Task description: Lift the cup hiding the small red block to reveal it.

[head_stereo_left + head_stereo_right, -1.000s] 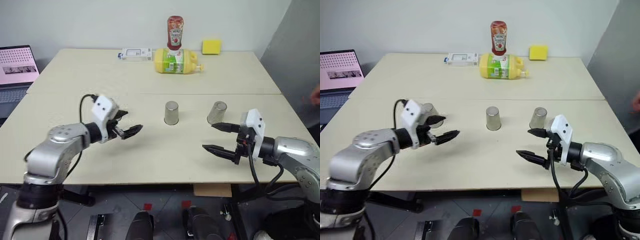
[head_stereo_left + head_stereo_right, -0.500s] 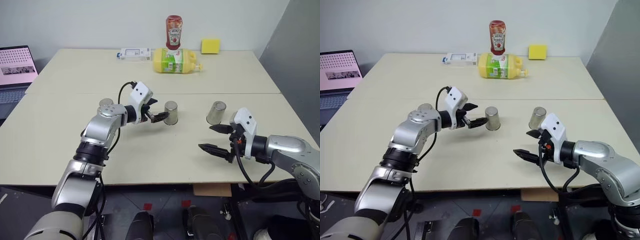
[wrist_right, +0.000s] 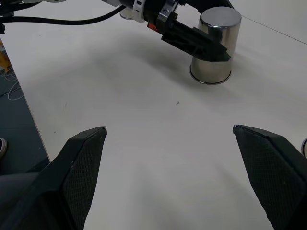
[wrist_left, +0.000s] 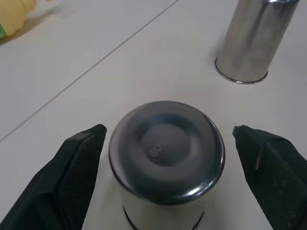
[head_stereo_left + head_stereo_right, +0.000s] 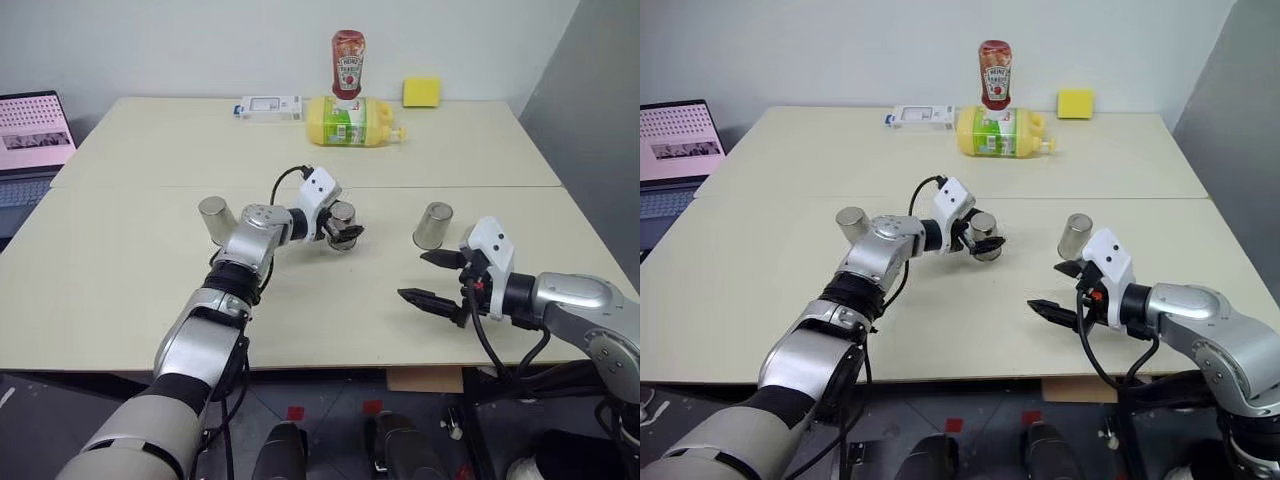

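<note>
I am looking at the head view, where three upturned metal cups are standing on the pale counter (image 5: 120,250). The middle cup (image 5: 342,222), near the centre of the frame, is sitting between the two black fingers of my left pincer (image 5: 346,230). In the left wrist view that pincer (image 4: 165,158) is spread wide, one finger (image 4: 72,167) on each side of the cup (image 4: 166,153) with a gap showing on both sides, so it is not gripping anything. A second cup (image 5: 213,217) is standing left of centre, beside my left forearm, and a third (image 5: 433,225) is standing right of centre. My right pincer (image 5: 432,277) is hanging in the lower right of the frame, below the third cup, its fingers wide apart and empty. The small red block is hidden, and I cannot tell under which cup. At the top of the frame a ketchup bottle (image 5: 348,64), a yellow bottle (image 5: 352,121) lying on its side, a yellow sponge (image 5: 422,92) and a white box (image 5: 271,107) are sitting along the far edge.
</note>
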Motion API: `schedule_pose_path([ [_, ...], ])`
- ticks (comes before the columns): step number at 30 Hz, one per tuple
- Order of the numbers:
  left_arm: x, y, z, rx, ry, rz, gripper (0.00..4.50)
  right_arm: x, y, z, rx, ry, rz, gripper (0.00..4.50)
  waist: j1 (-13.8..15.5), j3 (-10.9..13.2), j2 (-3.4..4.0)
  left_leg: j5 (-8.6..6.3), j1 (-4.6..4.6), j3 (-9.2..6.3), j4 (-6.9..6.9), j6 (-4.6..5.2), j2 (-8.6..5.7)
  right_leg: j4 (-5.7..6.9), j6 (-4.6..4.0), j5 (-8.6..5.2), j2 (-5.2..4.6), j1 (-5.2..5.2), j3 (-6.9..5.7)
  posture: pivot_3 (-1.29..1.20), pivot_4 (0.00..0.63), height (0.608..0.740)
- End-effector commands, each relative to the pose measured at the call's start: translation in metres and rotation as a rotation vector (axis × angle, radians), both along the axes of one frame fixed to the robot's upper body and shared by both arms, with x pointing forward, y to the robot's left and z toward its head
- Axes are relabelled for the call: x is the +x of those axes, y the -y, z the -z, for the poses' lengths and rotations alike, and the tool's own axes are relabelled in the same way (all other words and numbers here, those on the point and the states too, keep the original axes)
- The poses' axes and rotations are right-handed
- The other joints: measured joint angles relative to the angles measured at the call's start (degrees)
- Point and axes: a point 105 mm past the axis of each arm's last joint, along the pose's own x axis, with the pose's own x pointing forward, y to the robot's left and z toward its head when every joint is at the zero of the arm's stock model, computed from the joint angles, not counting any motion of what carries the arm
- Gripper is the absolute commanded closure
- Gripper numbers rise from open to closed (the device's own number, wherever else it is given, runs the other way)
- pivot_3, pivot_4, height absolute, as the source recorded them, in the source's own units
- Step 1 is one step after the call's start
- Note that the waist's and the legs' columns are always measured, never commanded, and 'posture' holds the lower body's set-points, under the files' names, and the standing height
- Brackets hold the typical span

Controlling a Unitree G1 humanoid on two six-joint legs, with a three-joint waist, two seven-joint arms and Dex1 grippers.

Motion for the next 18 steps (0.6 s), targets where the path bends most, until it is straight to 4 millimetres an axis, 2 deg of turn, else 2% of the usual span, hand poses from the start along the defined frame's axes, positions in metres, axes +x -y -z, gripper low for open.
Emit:
schedule_pose_path([
  [1,0.004,0.006,-0.014,-0.020,0.051,0.004,0.50,-0.003,0.001,-0.010,0.000,0.047,0.001,0.00,-0.1,0.0,0.00,0.00,0.00,0.00,0.00,0.00,0.00,0.00,0.00,0.00,0.00,0.00,0.00,0.00,0.150,0.740],
  [8,0.003,0.006,-0.019,-0.063,0.067,0.009,1.81,-0.004,0.002,-0.007,-0.005,0.043,0.005,0.00,0.0,0.0,0.00,0.00,0.00,-0.01,0.00,0.00,0.00,0.01,0.00,0.00,0.00,0.00,-0.01,0.00,0.150,0.740],
  [14,0.000,-0.008,-0.048,-0.100,0.153,-0.018,1.81,-0.005,0.001,-0.006,-0.010,0.043,0.002,0.00,0.0,0.0,0.00,0.00,0.00,-0.02,-0.01,0.00,0.01,0.01,0.00,0.00,0.00,-0.01,-0.01,0.00,0.150,0.740],
  [18,-0.005,-0.036,-0.063,-0.064,0.208,-0.109,1.81,-0.004,0.003,-0.006,-0.009,0.047,0.009,0.00,-0.2,0.0,0.00,0.00,0.02,-0.03,-0.02,-0.01,0.03,0.02,0.00,0.00,0.00,0.00,-0.01,0.00,0.150,0.740],
])
